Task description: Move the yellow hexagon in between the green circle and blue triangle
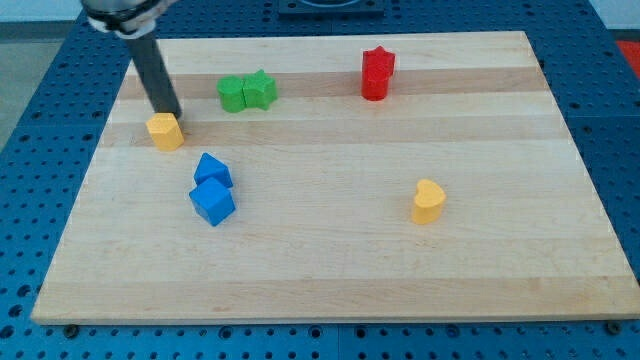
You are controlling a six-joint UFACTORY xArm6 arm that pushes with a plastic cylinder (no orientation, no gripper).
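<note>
**Rod set behind the hexagon, ready to shove**

Jaws do not exist on this rig: the arm ends in a plain dark rod, so nothing opens or closes and nothing is gripped. I work only by pushing with my tip (172, 113), which sits at the upper left of the frame, right against the top-right edge of the yellow hexagon (165, 131); from this angle I cannot be sure whether it is touching or just beside.

The hexagon lies near the left edge of the board (330, 260). Its target gap lies to its right: the green circle (232, 94) is above and right, touching a green star (260, 89), and the blue triangle (212, 169) is below and right, touching a blue cube (212, 202).

As I judge it, my tip is on the wrong side for a rightward push; from here it would send the hexagon down-left. I would bring it round to the hexagon's left flank first. The gap is narrow, so a careless push could knock the triangle.

Well apart from this are a red star and red circle, touching, at upper centre and a yellow heart (428, 201) at lower right.
</note>
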